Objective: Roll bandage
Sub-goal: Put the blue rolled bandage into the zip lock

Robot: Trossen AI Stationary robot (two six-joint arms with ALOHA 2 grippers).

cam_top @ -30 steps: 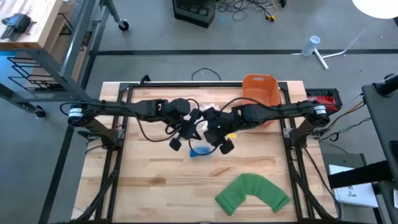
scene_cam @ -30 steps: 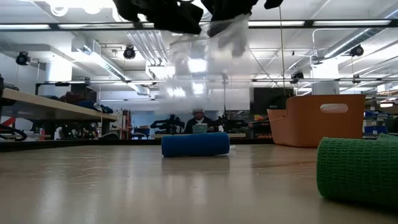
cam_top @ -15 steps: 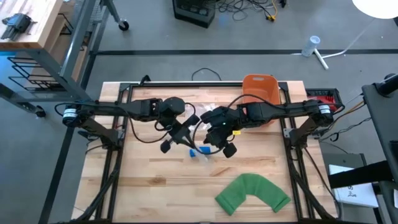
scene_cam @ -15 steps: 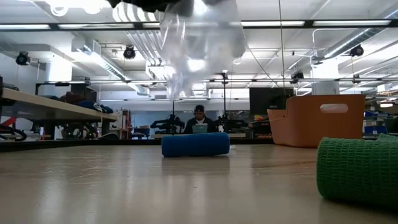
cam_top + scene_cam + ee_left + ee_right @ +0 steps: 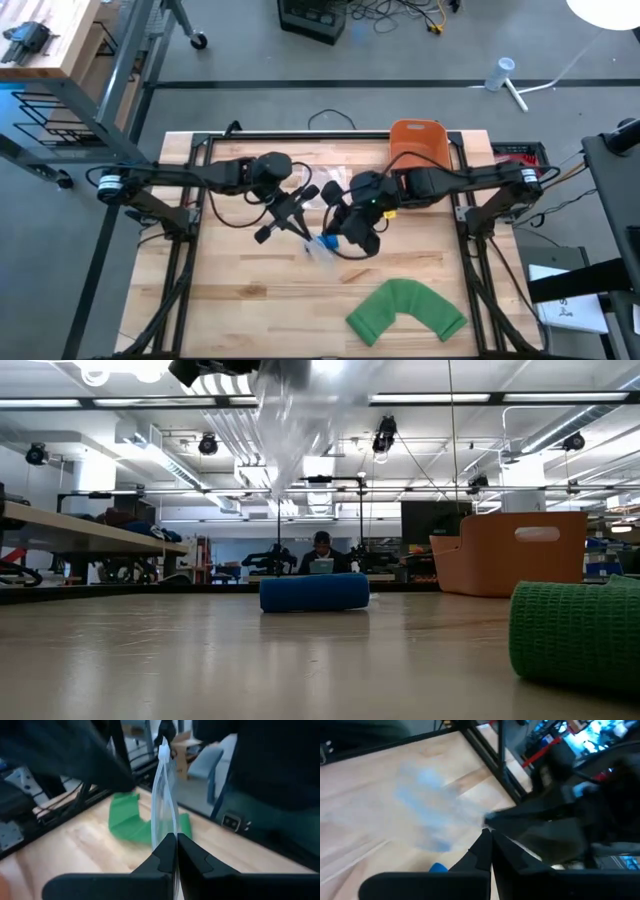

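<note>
A clear plastic bag point(image 5: 290, 430) hangs high above the table between my two grippers. My left gripper point(image 5: 172, 840) is shut on it, and my right gripper point(image 5: 487, 836) is shut on nothing. In the high view they meet over the table's middle, left gripper point(image 5: 300, 212) and right gripper point(image 5: 338, 215). Below them a blue bandage roll point(image 5: 314, 592) lies on its side on the table, also seen as the blue roll point(image 5: 325, 241). An unrolled green bandage point(image 5: 405, 310) lies bent near the front right edge. My left gripper pinches an edge of the clear bag point(image 5: 169, 822) between its two fingers. The bag stands edge-on and runs straight away from the fingertips to its far corner point(image 5: 163, 751), clear of the table. My right gripper is shut and empty, slanting down. The bag spreads away from the left gripper's fingertips as a blurred sheet point(image 5: 432, 802), lifted clear of the table.
An orange bin point(image 5: 416, 145) stands at the far right of the table. The green bandage point(image 5: 575, 630) fills the near right of the low view. Bare wood lies on the left half of the table point(image 5: 230, 290).
Both grippers have risen and turned, the left one carrying the clear bag higher. In the low view the bag has gone from a broad sheet to a narrow strip near the top. The blue roll has stayed where it was on the table.
</note>
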